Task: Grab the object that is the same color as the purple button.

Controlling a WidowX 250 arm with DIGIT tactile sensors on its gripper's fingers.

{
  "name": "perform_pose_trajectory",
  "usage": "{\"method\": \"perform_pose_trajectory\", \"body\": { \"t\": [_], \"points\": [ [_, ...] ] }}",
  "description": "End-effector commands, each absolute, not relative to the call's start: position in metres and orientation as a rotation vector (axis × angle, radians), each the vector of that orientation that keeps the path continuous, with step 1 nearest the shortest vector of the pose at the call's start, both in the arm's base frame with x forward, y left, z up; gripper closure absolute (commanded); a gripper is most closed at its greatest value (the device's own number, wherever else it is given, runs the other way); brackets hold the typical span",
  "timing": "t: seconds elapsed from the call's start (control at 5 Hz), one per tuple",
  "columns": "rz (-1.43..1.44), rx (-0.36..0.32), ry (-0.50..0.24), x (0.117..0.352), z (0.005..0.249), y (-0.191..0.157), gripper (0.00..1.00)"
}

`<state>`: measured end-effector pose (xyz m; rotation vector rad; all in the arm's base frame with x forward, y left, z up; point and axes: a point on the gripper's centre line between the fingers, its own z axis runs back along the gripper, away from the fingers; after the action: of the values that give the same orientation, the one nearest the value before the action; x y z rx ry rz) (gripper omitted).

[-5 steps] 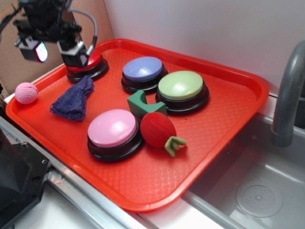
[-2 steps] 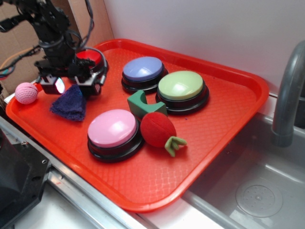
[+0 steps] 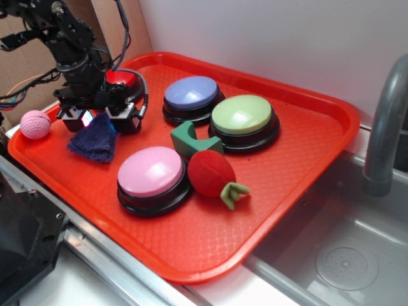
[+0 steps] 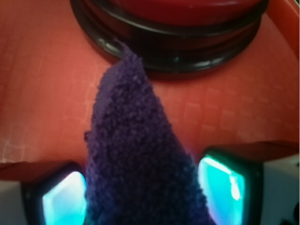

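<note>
I see a red tray (image 3: 299, 185) carrying everything. On it lie a purple button (image 3: 191, 97) at the far middle, a green button (image 3: 243, 119) to its right, a pink button (image 3: 152, 177) nearer, and a red button (image 3: 125, 85) far left. A purple rag (image 3: 94, 144), a green block (image 3: 187, 138) and a red plush (image 3: 212, 173) lie there too; a pink ball (image 3: 34, 124) sits at the tray's left rim.

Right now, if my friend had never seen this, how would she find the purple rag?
Find the red tray, then its left end where the gripper is. The rag lies there: dark, fuzzy and pointed, unlike the round pink ball beside it.
</note>
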<state>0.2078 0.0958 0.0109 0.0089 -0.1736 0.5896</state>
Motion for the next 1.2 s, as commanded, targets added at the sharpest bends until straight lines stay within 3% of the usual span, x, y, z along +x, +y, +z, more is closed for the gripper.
{"method": "perform_pose_trajectory", "body": {
  "t": [0.0, 0.6, 0.8, 1.0],
  "points": [
    [0.589, 0.028, -0.180, 0.204, 0.012, 0.097, 1.00],
    [0.592, 0.081, -0.132, 0.204, 0.038, 0.098, 1.00],
    [0.569, 0.104, -0.141, 0.203, 0.064, 0.094, 1.00],
    [0.525, 0.083, -0.131, 0.200, 0.096, 0.089, 1.00]
  ]
}}
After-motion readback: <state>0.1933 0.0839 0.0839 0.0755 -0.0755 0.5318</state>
